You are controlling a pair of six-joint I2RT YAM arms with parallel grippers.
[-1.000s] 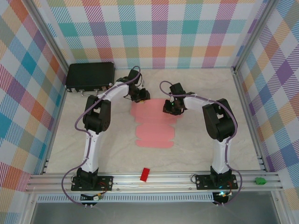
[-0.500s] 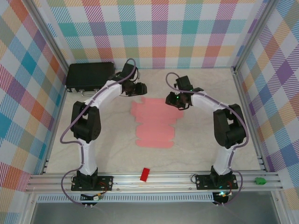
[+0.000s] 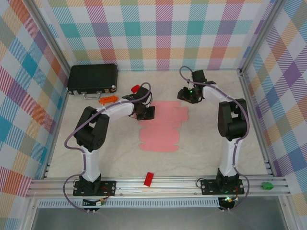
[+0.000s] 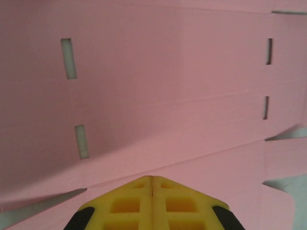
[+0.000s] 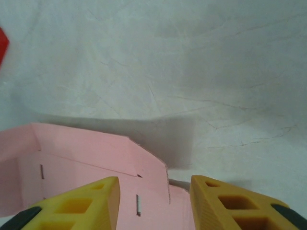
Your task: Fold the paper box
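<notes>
left claw (image 4: 152, 178): clenched, flat light-pink card sheet (image 4: 168, 96) beneath and ahead | right claw (image 5: 154, 186): released, sheet's flap below-left

The left gripper (image 3: 147, 113) has swung back from the tabletop's (image 3: 211, 143) far side and come down on the left edge of the paper box (image 3: 160, 130), its jaws now pressed together. The right gripper (image 3: 186, 94) has left the sheet's right edge, moved toward the far edge and spread wider. The left arm's move has uncovered a red block (image 3: 135, 88) and an orange thing (image 3: 108, 99).

Black case (image 3: 92, 79) far left, red block (image 3: 149, 179) near edge
</notes>
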